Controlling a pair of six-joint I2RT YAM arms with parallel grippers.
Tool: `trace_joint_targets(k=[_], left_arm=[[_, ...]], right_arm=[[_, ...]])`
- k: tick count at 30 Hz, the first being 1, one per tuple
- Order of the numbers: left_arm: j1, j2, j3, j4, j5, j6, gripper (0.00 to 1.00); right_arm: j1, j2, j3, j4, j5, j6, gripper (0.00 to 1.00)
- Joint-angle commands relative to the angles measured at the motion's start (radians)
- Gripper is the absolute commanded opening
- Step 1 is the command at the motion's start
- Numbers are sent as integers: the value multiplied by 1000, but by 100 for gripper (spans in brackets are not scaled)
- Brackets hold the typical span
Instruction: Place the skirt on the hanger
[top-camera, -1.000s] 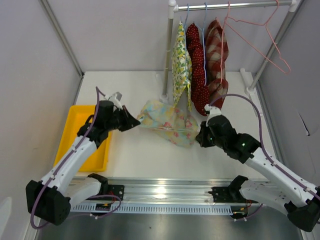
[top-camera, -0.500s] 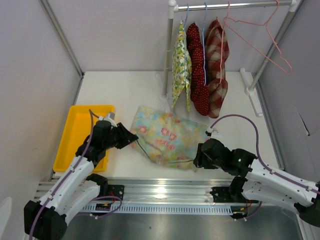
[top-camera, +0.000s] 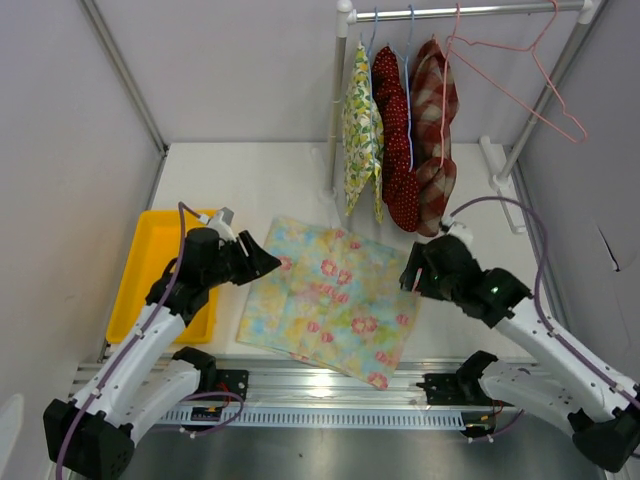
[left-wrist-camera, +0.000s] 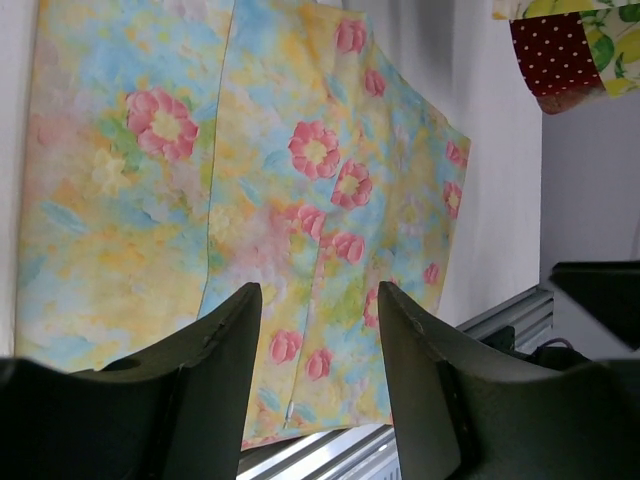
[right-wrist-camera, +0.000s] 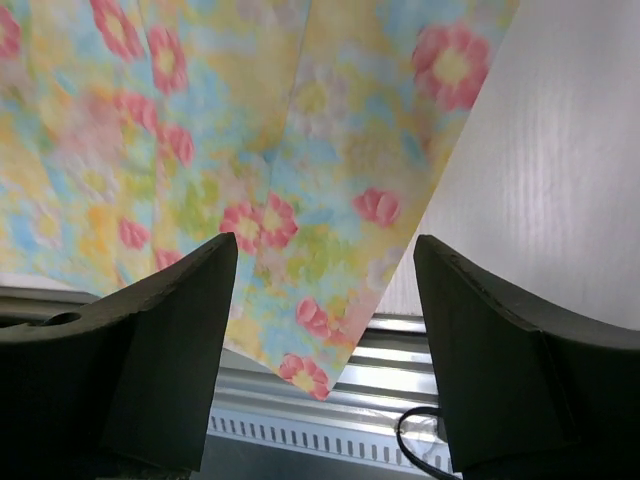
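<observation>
The skirt (top-camera: 330, 300), pastel yellow and blue with pink flowers, lies spread flat on the white table, and its near corner hangs over the front rail. My left gripper (top-camera: 268, 264) hovers open at the skirt's left corner with nothing in it. At the right edge of the skirt my right gripper (top-camera: 410, 282) is also open and empty. An empty pink wire hanger (top-camera: 520, 85) hangs on the rack bar at the back right. The left wrist view looks down on the skirt (left-wrist-camera: 260, 190) past open fingers (left-wrist-camera: 205, 380). The right wrist view shows the skirt's corner (right-wrist-camera: 300, 140) over the rail.
A yellow tray (top-camera: 150, 265) sits at the left of the table. The rack post (top-camera: 335, 110) stands behind the skirt, with a yellow floral garment (top-camera: 360, 130), a red dotted one (top-camera: 395, 140) and a plaid one (top-camera: 437, 110) hanging from it. An aluminium rail (top-camera: 320, 388) runs along the front edge.
Both grippers held the bunched skirt, drew it toward the near edge and spread it out. They have opened and let it go, and now it lies flat.
</observation>
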Motion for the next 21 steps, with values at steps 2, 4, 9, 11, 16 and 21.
trace_joint_targets(k=[2,4,9,11,16,21], left_arm=[[-15,14,99,-9,23,86,54],[-21,21,117,-17,17,111,54],[-39,48,163,-15,41,131,54],[-47,54,180,-12,55,137,53],[-70,79,212,-12,82,163,53],[-79,100,242,-12,116,178,54]], right_arm=[[-217,0,236,40,-95,-208,74],[-328,26,377,42,-132,-285,73],[-561,151,744,66,-256,-425,74],[-706,253,896,106,-358,-503,77],[-1014,545,1059,368,-816,-381,80],[-1097,748,1165,627,-948,-307,82]])
